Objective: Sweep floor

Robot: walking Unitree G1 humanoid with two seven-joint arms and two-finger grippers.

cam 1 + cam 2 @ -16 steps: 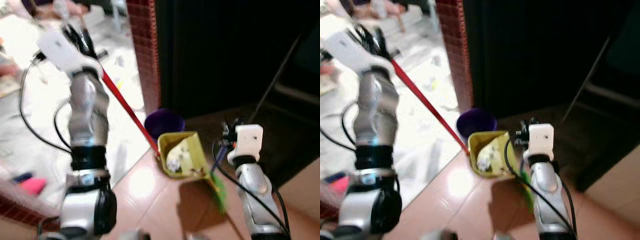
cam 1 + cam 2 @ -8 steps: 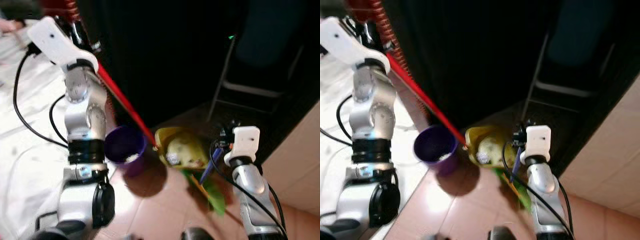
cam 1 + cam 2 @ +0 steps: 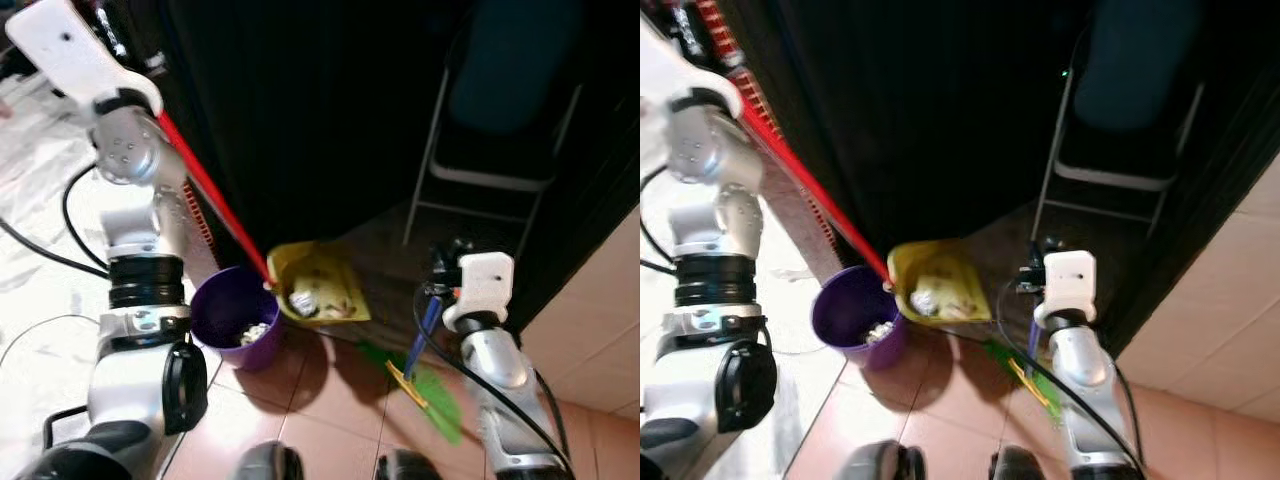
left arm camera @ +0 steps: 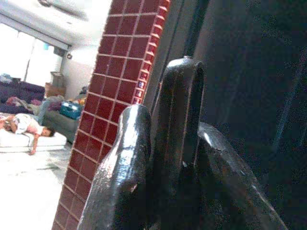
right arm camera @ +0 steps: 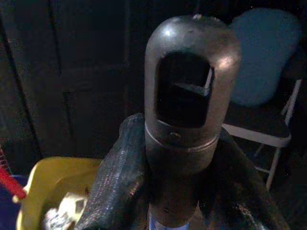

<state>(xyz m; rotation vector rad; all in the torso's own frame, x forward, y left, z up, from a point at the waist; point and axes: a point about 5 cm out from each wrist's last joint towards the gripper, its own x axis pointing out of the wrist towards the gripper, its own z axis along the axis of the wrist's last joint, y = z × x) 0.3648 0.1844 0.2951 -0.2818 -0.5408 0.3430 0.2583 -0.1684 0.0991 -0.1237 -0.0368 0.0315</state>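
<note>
The floor (image 3: 320, 420) is carrying a green broom head (image 3: 430, 395), its blue handle gripped by the right gripper (image 5: 184, 191); beyond, the left gripper (image 4: 168, 158) is clamping the red handle of the yellow dustpan (image 3: 318, 290), which is hovering beside the purple bin (image 3: 235, 320). A crooked tip is risking the crumpled paper (image 3: 303, 300) missing the bin, near the folding chair (image 3: 490, 150)

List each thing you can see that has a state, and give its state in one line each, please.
Yellow dustpan: lifted, tilted beside the bin rim, crumpled paper in it.
Purple bin: upright, open, white scraps inside.
Red handle: slanted, held high by the left gripper.
Green broom: bristles on the floor, handle end gripped by the right gripper.
Folding chair: unfolded, standing in the dark.
</note>
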